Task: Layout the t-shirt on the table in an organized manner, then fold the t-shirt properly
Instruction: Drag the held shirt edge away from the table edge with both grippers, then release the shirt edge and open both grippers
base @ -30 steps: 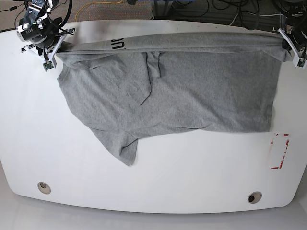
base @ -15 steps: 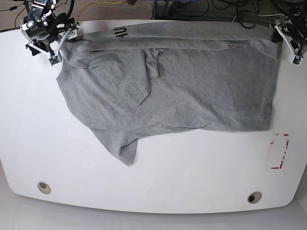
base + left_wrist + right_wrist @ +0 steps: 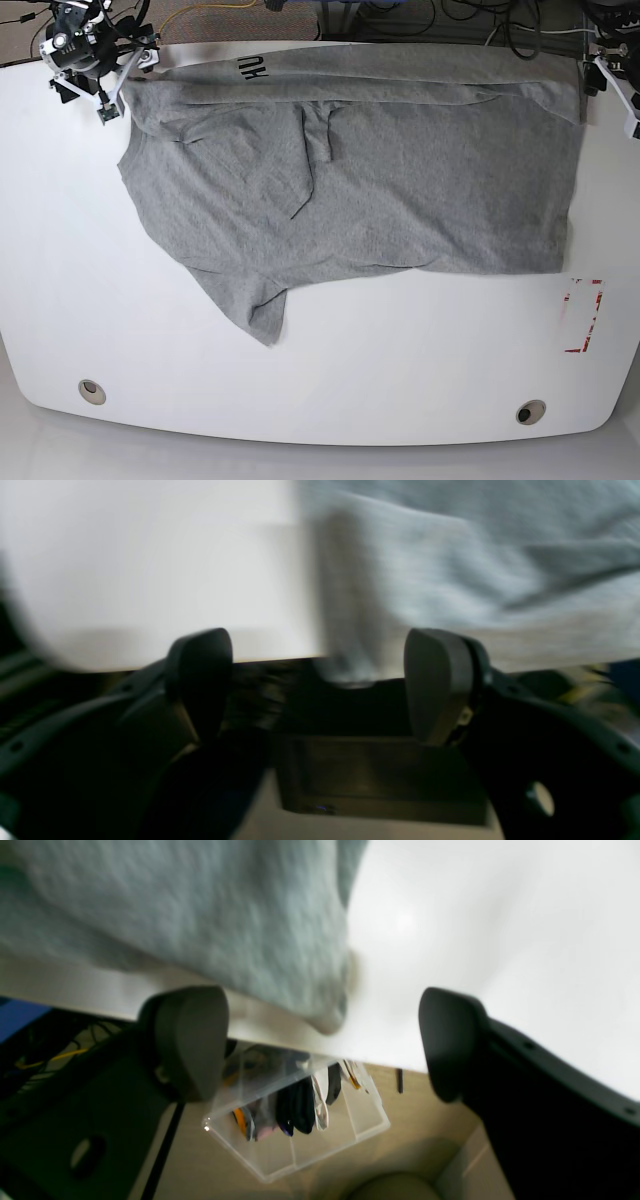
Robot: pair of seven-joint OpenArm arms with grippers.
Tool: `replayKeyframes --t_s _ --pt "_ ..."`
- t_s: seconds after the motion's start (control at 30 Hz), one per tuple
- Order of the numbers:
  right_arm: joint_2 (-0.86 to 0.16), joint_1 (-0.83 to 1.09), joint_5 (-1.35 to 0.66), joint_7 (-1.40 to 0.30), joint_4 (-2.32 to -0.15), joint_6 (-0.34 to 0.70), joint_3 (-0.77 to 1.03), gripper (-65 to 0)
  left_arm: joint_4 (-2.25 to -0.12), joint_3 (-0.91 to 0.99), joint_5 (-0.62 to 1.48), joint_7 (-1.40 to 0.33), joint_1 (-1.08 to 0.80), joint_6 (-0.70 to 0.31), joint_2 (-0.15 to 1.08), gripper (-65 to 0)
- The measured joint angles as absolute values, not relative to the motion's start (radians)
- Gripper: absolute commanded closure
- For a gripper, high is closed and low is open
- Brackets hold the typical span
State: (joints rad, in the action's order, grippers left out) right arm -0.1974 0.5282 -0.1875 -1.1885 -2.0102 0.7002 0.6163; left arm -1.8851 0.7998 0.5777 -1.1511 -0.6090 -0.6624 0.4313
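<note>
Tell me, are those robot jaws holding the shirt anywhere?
No. Both the left gripper and right gripper are open, with the t-shirt lying loose on the table.

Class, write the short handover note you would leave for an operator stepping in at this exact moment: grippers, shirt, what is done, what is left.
Left gripper: open, empty, at the far table edge by one shirt corner.
Right gripper: open, empty, at the other far corner, with shirt fabric just ahead of it.
T-shirt: spread across the far half of the table, back side mostly up. A strip along the far edge is turned over, showing black lettering. One sleeve points toward the near edge; creases run near the middle.
Done: rough spreading.
Left: smooth the creases, flatten the turned strip, then fold.
</note>
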Motion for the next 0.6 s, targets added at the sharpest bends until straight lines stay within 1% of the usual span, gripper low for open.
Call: replayKeyframes --t_s 0.07,0.3,0.43,0.53,0.6 --pt "-0.206 0.516 -0.187 -1.19 -2.011 0.7 0.645 -53.1 -1.885 0.836 0.619 -1.154 -0.609 -0.7 0.434 -51.2" --pt "-0.243 0.448 -0.189 -1.19 -2.01 0.701 0.692 -53.0 -1.886 0.889 0.683 -1.161 -0.499 -0.698 0.426 -51.2" --pt "-0.241 0.391 -0.187 -1.189 -2.01 0.7 0.714 -53.0 -1.883 0.89 0.678 -1.162 -0.4 -0.698 0.413 -51.2" --pt "-0.227 0.329 -0.187 -1.19 -2.01 0.7 0.715 -53.0 -1.882 0.894 0.654 -1.158 -0.321 -0.697 0.378 -51.2" --pt "-0.212 0.283 -0.183 -1.194 -2.009 0.699 0.709 -52.3 -1.882 0.89 0.616 -1.161 -0.273 -0.66 0.342 -51.2"
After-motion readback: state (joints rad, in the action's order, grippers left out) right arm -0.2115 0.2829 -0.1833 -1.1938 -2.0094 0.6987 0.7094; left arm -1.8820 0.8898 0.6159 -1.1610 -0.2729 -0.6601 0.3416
